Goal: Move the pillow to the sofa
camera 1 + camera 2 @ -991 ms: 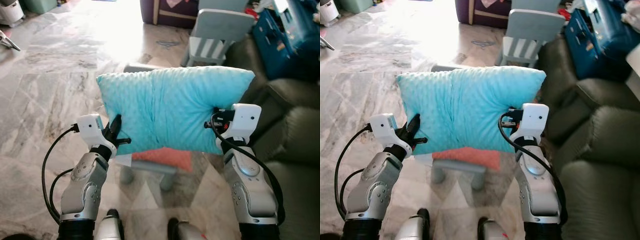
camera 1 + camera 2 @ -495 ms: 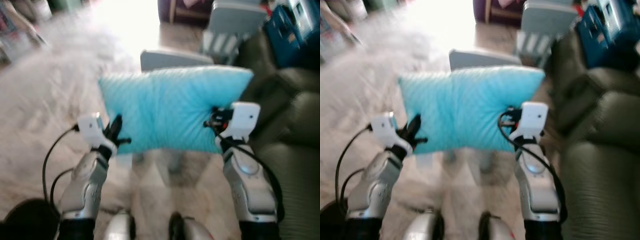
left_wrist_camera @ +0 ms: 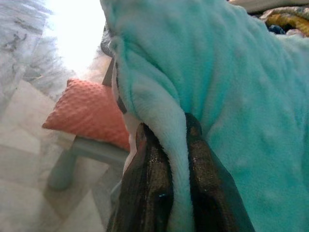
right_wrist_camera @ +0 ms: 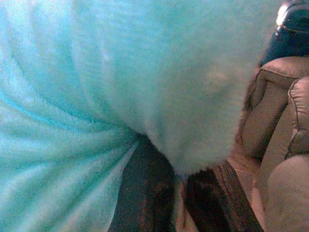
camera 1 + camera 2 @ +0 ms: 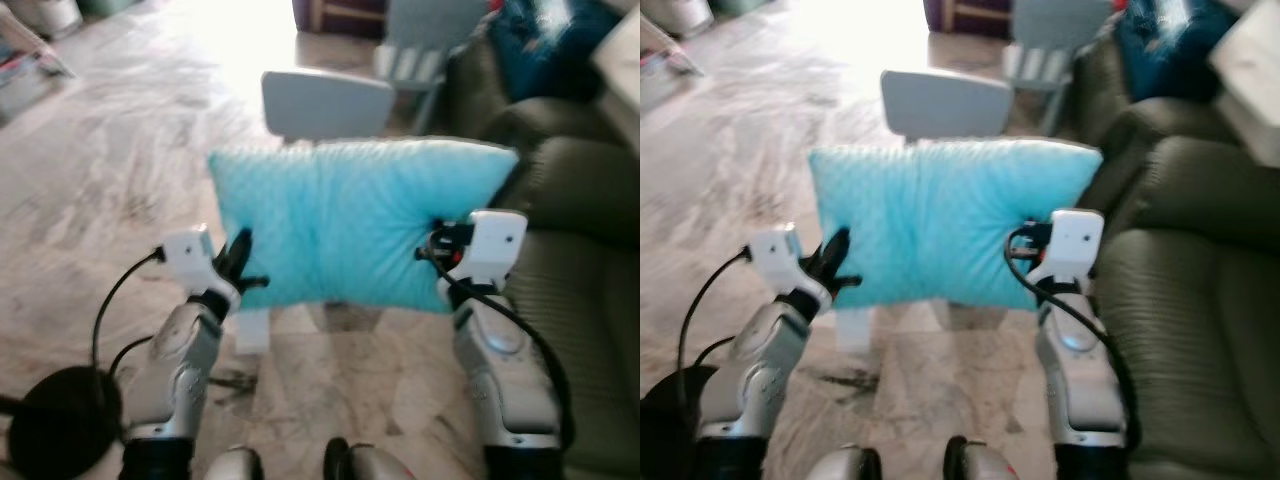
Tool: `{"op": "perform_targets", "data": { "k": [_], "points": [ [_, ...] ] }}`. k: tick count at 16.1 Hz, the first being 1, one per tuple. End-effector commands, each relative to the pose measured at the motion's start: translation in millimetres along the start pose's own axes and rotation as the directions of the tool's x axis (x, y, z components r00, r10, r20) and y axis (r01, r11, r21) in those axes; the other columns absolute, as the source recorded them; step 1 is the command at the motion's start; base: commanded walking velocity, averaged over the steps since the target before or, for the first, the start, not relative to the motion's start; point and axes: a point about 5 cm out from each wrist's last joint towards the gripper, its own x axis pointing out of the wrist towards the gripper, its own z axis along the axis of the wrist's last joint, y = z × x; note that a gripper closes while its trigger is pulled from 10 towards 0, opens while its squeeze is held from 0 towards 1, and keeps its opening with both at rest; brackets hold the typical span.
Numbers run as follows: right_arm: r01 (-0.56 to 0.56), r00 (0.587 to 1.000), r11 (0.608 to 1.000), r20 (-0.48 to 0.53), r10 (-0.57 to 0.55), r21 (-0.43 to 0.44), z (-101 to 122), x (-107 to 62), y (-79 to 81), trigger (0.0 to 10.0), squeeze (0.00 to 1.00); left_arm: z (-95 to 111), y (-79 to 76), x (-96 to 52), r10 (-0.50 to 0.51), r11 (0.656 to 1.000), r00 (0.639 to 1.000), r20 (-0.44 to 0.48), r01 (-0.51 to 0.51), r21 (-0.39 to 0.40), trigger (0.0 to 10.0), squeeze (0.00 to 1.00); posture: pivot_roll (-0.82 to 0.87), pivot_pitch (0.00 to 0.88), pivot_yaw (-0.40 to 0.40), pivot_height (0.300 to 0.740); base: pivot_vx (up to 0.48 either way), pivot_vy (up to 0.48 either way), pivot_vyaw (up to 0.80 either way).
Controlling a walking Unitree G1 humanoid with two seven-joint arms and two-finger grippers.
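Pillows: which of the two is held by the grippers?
The turquoise pillow: the left gripper and right gripper pinch its left and right sides. The orange pillow lies on a small chair.

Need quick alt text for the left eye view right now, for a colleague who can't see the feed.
Both tools, left and right, hold a turquoise pillow up in front of the robot, each shut on a side edge. A dark green sofa stands to the right, and a pale chair stands behind the pillow on a marble floor. The picture is slightly blurred.
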Motion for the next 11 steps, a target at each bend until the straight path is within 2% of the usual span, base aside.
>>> {"op": "perform_targets", "data": {
  "k": [1,9,11],
  "points": [
    [-0.017,1.000,1.000,0.017,0.018,-0.007,4.8,0.3,1.8,10.0,0.00,-0.3,-0.7,-0.9,0.002,1.000,1.000,0.001,-0.002,-0.002,10.0,0.00,-0.04,0.176,-0.058,0.740,0.000,0.000,0.00],
    [-0.019,1.000,1.000,0.020,0.019,0.007,5.5,1.2,1.9,10.0,0.00,4.7,5.4,4.9,0.040,0.999,0.999,0.021,-0.040,-0.007,10.0,0.00,-0.05,0.179,-0.058,0.740,0.000,0.000,0.00],
    [-0.017,1.000,1.000,0.004,0.017,0.011,3.9,1.3,1.9,10.0,0.00,5.9,6.4,6.6,0.049,0.999,0.999,0.024,-0.049,0.002,10.0,0.00,-0.06,0.181,-0.058,0.740,0.000,0.000,-0.72]
  ]
}}
